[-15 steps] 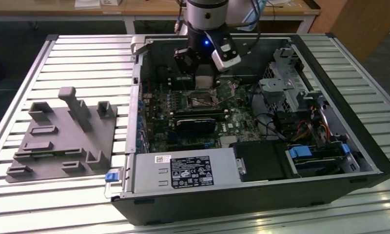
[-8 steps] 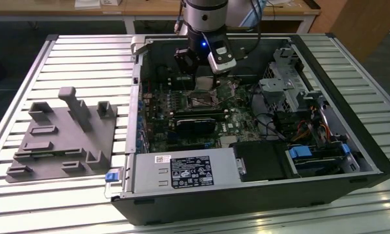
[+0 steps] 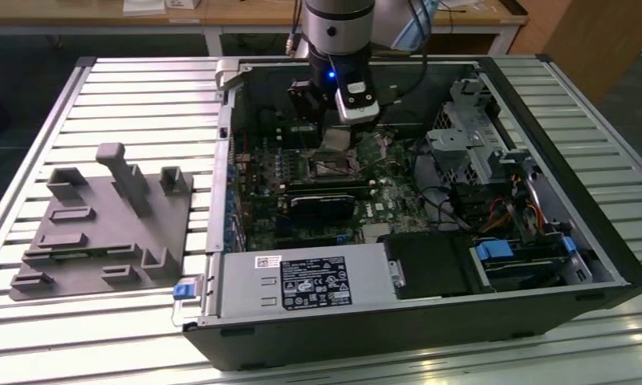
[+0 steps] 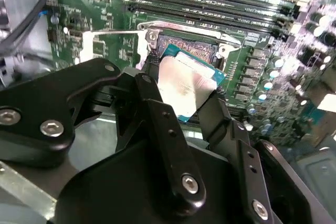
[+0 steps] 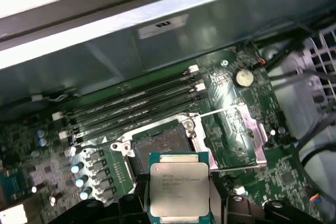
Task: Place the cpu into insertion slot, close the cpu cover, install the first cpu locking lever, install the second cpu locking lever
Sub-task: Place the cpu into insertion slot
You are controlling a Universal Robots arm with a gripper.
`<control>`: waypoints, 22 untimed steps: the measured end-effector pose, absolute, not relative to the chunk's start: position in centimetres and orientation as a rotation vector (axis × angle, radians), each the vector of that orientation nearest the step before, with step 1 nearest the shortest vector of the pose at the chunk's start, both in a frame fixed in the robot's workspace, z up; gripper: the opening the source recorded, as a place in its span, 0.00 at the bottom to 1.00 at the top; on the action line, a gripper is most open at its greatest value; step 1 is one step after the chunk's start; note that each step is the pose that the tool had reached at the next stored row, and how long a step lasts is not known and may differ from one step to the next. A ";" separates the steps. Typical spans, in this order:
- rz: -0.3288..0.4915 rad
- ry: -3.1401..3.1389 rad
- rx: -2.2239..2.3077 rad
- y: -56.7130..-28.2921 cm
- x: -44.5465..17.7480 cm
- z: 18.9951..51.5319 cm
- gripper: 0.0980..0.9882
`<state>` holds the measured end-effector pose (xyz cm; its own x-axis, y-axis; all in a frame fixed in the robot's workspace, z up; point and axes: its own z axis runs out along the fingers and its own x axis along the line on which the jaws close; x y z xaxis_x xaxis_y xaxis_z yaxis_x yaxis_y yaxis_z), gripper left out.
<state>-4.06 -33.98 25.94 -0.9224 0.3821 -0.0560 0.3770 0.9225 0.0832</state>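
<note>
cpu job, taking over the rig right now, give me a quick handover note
Gripper: shut on the cpu, gripping it by its edges close over the socket; not seated.
Socket: open and empty in both wrist views.
Cpu cover: swung open beside the socket.
Done: the cpu is in the grip at the socket.
Left: seating the cpu, closing the cover, both locking levers.

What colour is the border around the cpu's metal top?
Teal green, a thin rim around the silver top of the cpu; clearest in the first wrist view.
</note>
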 end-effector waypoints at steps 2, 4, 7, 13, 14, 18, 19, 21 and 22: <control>0.107 2.997 0.651 -34.0 -4.1 25.8 0.50; 0.105 2.984 0.704 -34.0 -4.1 25.7 0.50; 0.101 2.962 0.784 -34.0 -4.1 25.5 0.50; 0.095 2.912 0.944 -34.0 -4.1 25.3 0.50; 0.094 2.903 0.971 -34.0 -4.1 25.2 0.50; 0.089 2.863 1.075 -34.0 -4.1 25.0 0.50; 0.088 2.853 1.101 -34.0 -4.1 25.0 0.50; 0.086 2.832 1.152 -34.0 -4.1 24.9 0.50; 0.085 2.821 1.177 -34.0 -4.1 24.8 0.50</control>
<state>-4.06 -33.98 24.81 -0.7009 0.7110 -0.0560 0.7064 0.7029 0.0831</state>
